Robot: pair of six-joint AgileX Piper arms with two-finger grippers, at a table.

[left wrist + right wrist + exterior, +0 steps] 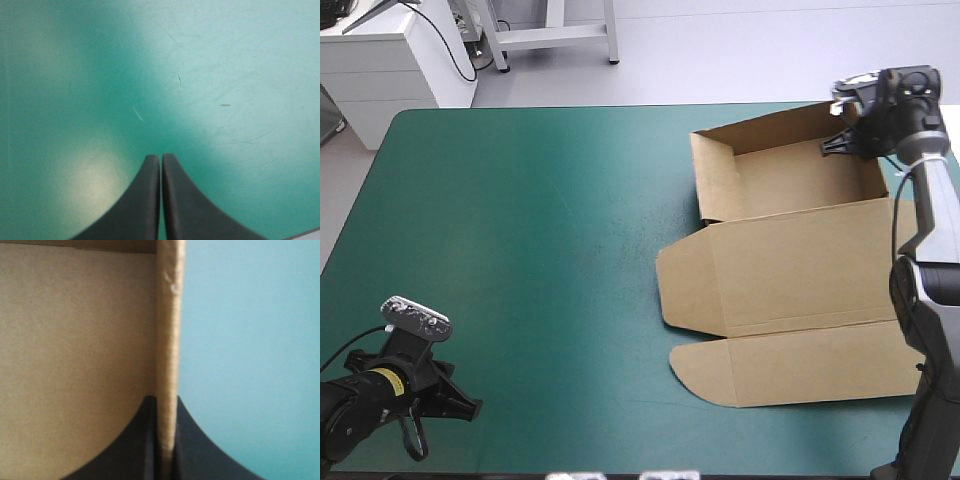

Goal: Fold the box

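The brown box (790, 250) lies at the table's right side as an open tray with raised walls; its lid and front flap lie flat toward the near edge. My right gripper (842, 143) is at the tray's far right corner, shut on the box. In the right wrist view the wall's edge (169, 340) runs upright between the black fingers (192, 450), with the tray's inside on one side and teal-green cover on the other. My left gripper (460, 408) rests at the near left corner, far from the box. Its fingers (161, 200) are shut on nothing above bare cover.
The teal-green table (520, 250) stretches bare between my left gripper and the box. The box's right wall lies close to the table's right edge, partly behind my right arm (925, 260).
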